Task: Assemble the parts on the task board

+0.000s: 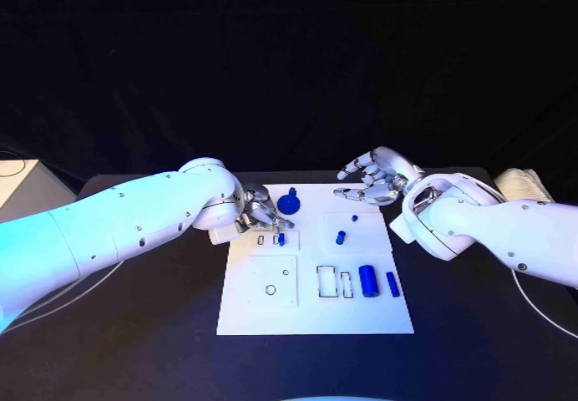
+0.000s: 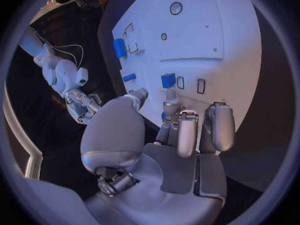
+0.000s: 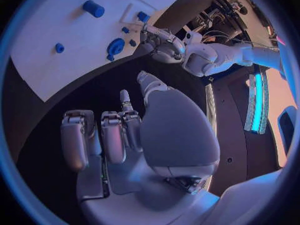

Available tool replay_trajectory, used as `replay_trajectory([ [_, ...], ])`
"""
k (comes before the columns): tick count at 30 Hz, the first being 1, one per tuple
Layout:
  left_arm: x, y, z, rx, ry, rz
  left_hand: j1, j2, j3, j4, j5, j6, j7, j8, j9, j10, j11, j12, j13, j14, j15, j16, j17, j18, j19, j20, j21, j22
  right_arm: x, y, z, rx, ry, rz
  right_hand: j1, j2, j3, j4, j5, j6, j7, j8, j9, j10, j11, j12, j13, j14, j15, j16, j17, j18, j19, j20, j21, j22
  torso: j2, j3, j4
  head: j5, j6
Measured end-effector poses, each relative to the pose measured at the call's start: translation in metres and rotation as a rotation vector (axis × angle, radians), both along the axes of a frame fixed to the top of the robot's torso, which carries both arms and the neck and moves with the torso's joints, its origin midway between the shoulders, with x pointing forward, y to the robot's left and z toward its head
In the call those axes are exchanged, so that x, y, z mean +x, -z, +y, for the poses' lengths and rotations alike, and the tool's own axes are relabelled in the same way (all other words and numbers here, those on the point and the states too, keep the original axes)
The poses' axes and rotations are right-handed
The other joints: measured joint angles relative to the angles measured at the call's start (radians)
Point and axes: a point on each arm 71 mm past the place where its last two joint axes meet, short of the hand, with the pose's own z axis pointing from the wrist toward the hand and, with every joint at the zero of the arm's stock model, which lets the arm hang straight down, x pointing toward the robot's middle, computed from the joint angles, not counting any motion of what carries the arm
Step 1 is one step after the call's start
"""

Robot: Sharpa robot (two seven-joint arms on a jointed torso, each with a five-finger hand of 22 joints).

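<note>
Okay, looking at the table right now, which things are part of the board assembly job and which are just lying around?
Part of the job:
- task board
- blue gear-like part at the far edge
- small blue piece mid-board
- two blue cylinders on the board's right side
- left hand, fingers on the board near a small blue part

Lying about:
- pale bundle at the table's far right
- right hand, holding nothing
</note>
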Motion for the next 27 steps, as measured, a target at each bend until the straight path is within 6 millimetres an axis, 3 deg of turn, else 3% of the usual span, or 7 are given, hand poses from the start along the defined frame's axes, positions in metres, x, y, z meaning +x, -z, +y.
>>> replay_trajectory([
  [10,0.0033,0.0016,0.0052,0.03,0.001,0.011,-0.004,0.004,-0.012,-0.001,0.0,0.006,-0.006,0.027,0.027,0.0,0.0,0.0,0.012,0.0,0.0,0.0,0.0,0.0,0.0,0.0,0.0,0.001,0.0012,0.0005,-0.001,0.002,0.005,0.006,0.0,0.0,-0.002,0.002,0.0,0.0,0.0,0.003,0.0,0.0,0.0,0.0,0.0,0.0,0.0,0.0,0.0,0.0,0.0,0.0,0.0,0.0,0.0,-0.0002,0.0012,-0.002,-0.006],
  [27,0.0048,0.0042,-0.0006,0.051,0.016,0.022,0.002,0.009,-0.015,-0.004,0.0,0.009,-0.009,0.036,0.041,0.004,-0.004,0.0,0.015,0.0,0.0,0.0,0.0,0.0,0.0,0.0,0.0,0.004,0.0024,0.0012,-0.0009,0.001,0.008,0.013,-0.002,0.002,-0.004,0.004,0.0,0.0,0.0,0.004,0.0,0.0,0.0,0.0,0.0,0.0,0.0,0.0,0.001,0.0,0.0,0.0,0.0,0.0,0.0,-0.0005,0.002,-0.004,-0.012],
])
